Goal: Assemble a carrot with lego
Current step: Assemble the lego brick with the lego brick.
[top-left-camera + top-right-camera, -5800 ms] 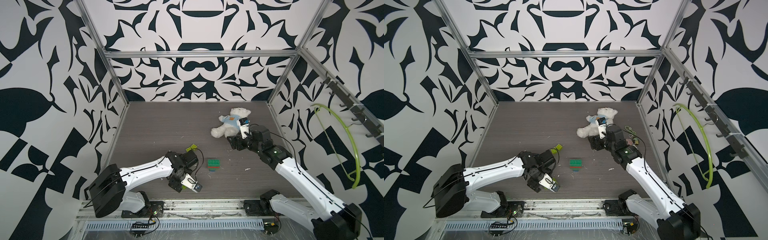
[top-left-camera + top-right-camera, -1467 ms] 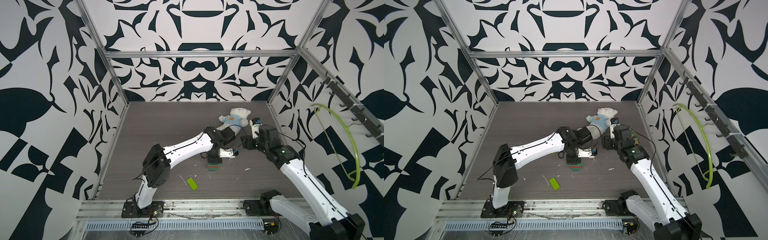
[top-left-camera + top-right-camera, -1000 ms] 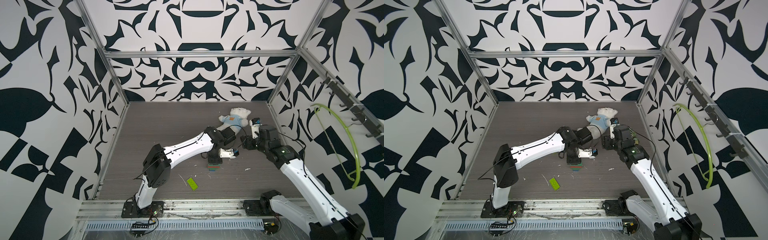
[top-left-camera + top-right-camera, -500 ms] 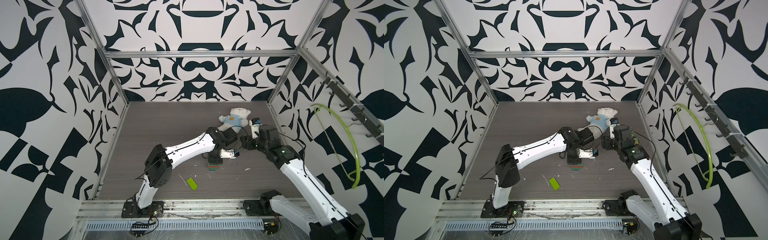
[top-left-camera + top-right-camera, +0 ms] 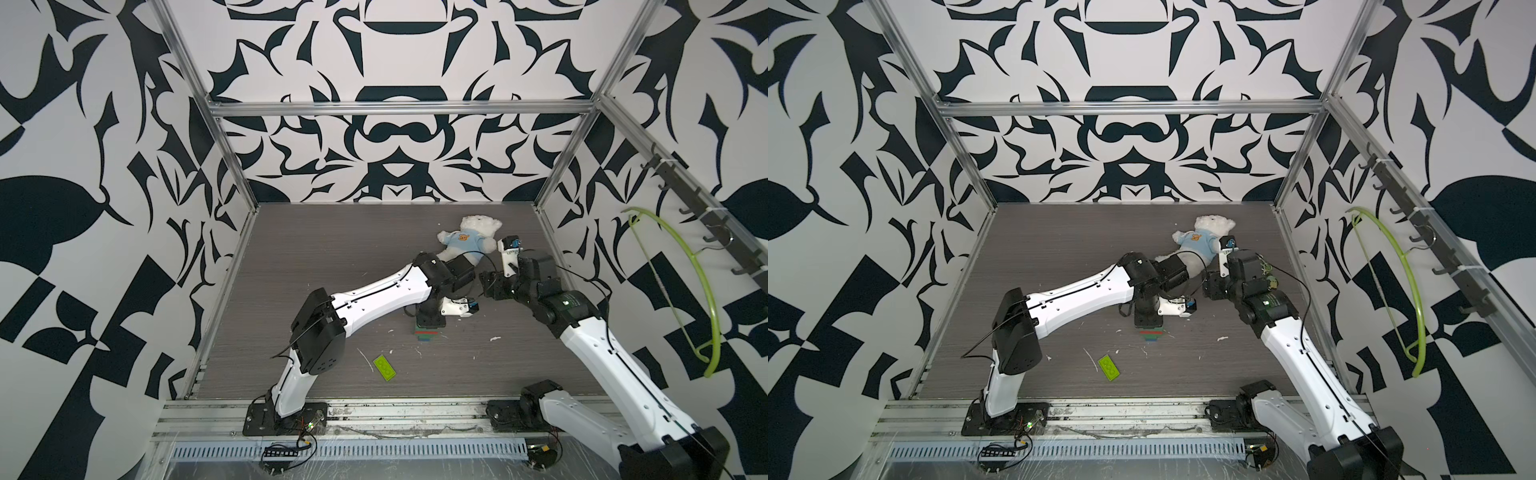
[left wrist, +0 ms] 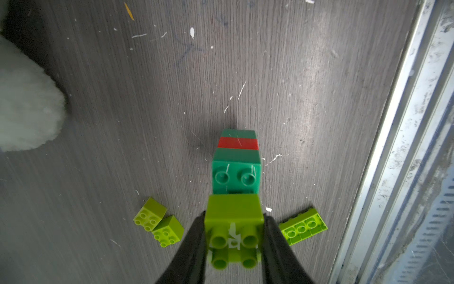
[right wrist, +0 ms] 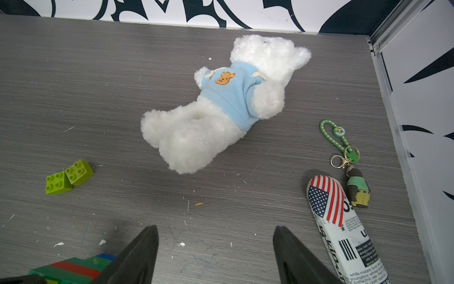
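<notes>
We see a grey wood-grain worktop [image 5: 332, 257] walled by black-and-white patterned panels, with both arms reaching toward its middle. The left hand [image 6: 234, 221] points straight down there, clamped on a square lime brick [image 6: 233, 206] with its studs facing up. The right hand [image 7: 215, 227] hangs nearby, its jaws wide apart and holding nothing. A white teddy bear [image 7: 208, 118] in a pale blue jumper lies on its back toward the rear, just behind the arms in both top views. Beside it lies a closed pouch [image 7: 344, 233] printed with an American flag and newsprint; what it holds we cannot tell. The carrot [image 6: 237, 157] stands upright near the middle of the worktop, in front of the bear. It has dark green layers with one red band between them and a blue piece at its foot. The held brick covers half of its top layer and leaves two studs bare; whether it is pressed home we cannot tell. An oblong lime brick [image 5: 384, 368] lies alone nearer the front rail. Two loose lime bricks [image 7: 68, 177] lie touching each other near the carrot. A green-looped keyring [image 7: 348, 167] with a small figure rests next to the pouch, by the side wall.
</notes>
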Robot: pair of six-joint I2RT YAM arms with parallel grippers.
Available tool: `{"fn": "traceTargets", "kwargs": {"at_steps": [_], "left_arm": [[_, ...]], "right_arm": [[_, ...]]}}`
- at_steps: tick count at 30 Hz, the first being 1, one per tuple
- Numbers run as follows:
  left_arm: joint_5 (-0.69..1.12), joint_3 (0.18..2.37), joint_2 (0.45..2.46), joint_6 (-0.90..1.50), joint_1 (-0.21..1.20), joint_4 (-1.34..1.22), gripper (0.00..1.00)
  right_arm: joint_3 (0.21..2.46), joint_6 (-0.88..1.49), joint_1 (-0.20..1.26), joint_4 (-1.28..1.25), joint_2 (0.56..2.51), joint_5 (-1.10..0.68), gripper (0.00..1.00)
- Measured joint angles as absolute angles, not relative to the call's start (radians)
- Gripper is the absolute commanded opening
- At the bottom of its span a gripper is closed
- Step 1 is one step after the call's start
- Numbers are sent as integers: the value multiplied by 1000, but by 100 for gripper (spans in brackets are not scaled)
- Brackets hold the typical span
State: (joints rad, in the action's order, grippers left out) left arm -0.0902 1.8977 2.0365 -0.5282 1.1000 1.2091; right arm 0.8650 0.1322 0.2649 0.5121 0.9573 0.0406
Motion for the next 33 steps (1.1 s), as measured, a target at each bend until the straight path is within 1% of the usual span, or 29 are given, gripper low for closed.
{"fn": "traceTargets", "kwargs": {"at_steps": [21, 33], "left_arm": [[-82, 1885, 2034, -536, 1100, 1186, 17], [-89, 1818, 1991, -509, 1088, 1148, 16]], "right_arm": [[865, 133, 265, 512, 957, 29, 79], [865, 133, 265, 512, 957, 25, 79]]}}
